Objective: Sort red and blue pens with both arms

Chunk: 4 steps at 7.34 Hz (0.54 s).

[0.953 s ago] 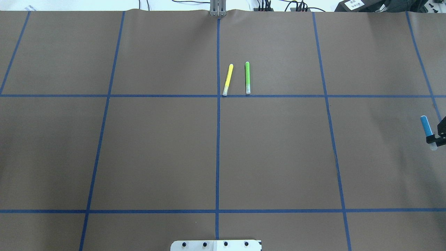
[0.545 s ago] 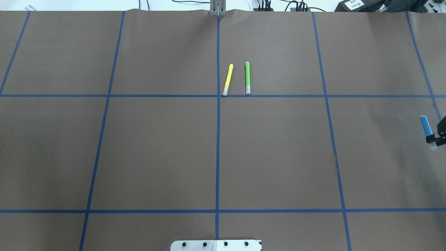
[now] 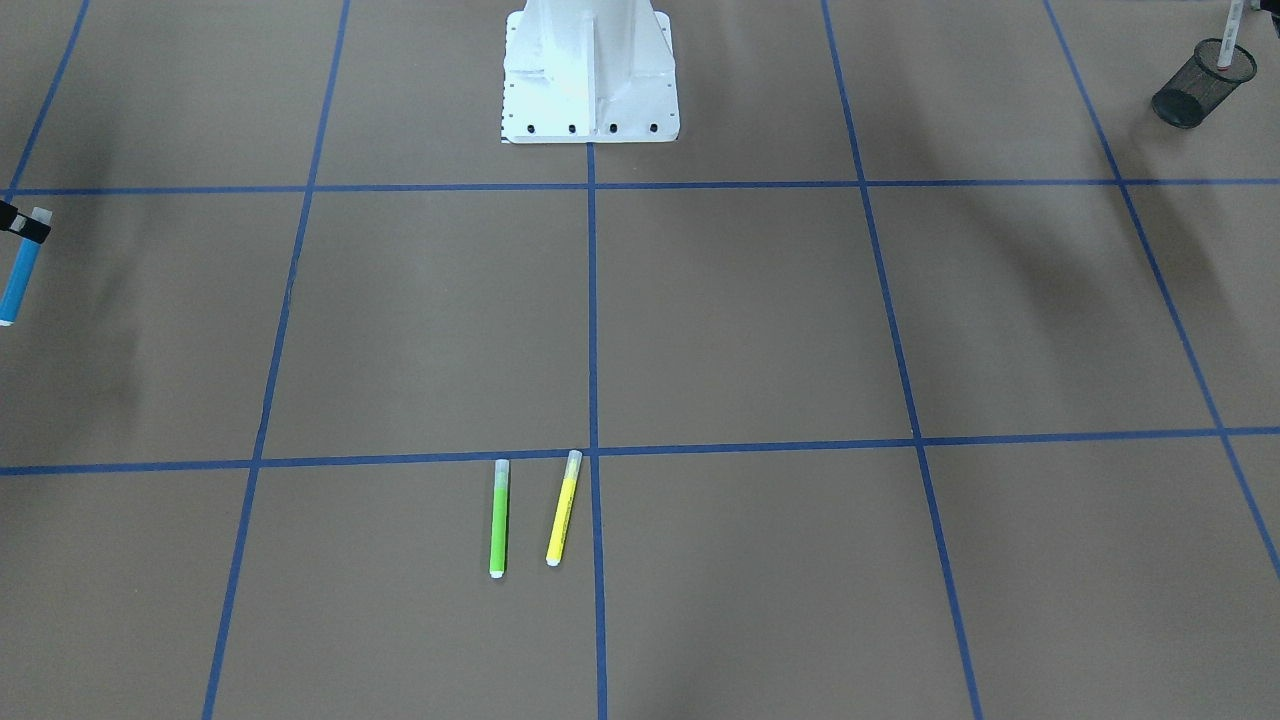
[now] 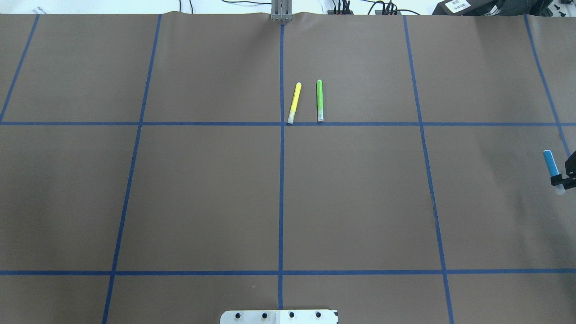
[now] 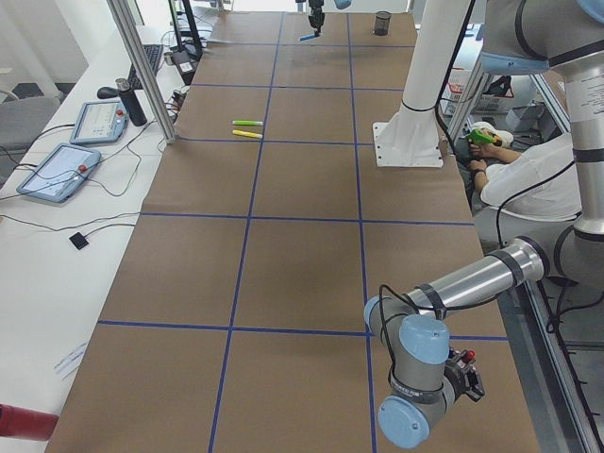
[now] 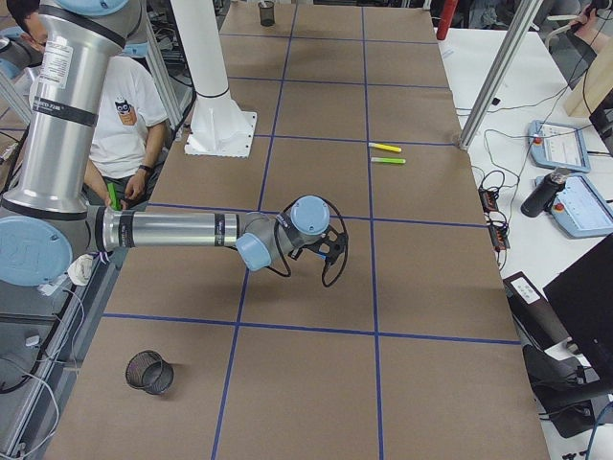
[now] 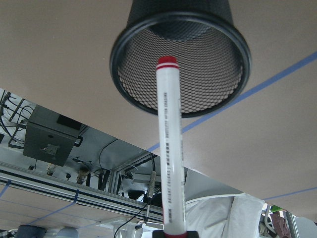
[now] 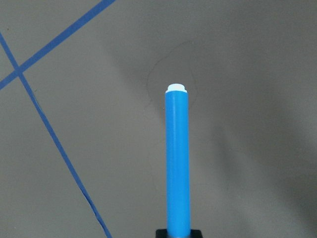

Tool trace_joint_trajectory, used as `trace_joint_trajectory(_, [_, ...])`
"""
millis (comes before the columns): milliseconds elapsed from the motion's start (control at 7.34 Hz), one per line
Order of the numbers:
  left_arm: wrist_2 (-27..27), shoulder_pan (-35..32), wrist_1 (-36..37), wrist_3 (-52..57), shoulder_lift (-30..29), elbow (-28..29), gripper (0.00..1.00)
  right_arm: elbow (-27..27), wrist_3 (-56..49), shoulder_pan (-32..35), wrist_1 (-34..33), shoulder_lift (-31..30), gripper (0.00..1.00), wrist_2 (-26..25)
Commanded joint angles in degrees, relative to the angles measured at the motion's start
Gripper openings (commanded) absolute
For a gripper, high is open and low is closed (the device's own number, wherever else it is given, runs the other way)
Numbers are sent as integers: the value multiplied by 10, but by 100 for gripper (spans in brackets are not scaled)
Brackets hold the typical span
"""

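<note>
The red pen [image 7: 170, 148] hangs upright, its upper end clamped in the left gripper [image 7: 174, 234] and its red-ringed lower end at the mouth of a black mesh cup [image 7: 178, 12]. The blue pen [image 8: 177, 163] is pinched in the right gripper [image 4: 559, 180], above the brown table [image 4: 360, 202]. The right arm [image 6: 172, 230] reaches out low and level. Pen and gripper sit where they were a second ago.

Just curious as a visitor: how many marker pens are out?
4. A slim yellow marker and a slim green marker lie side by side; the right gripper holds a bright blue marker; the left gripper holds a white, red-capped marker over a black mesh cup.
</note>
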Motion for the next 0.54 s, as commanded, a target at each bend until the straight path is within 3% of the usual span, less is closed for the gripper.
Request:
trace_joint_trajectory(0, [-6, 0, -26, -2, -1, 19, 35, -2, -1, 0, -1, 0, 0, 0])
trace_joint_trajectory(136, [-37, 0, -26, -1, -4, 25, 99, -2, 0, 0, -1, -1, 0, 0])
trace_joint_trajectory(409, [-41, 0, -27, -2, -12, 23, 100, 1, 0, 0, -1, 0, 0, 1])
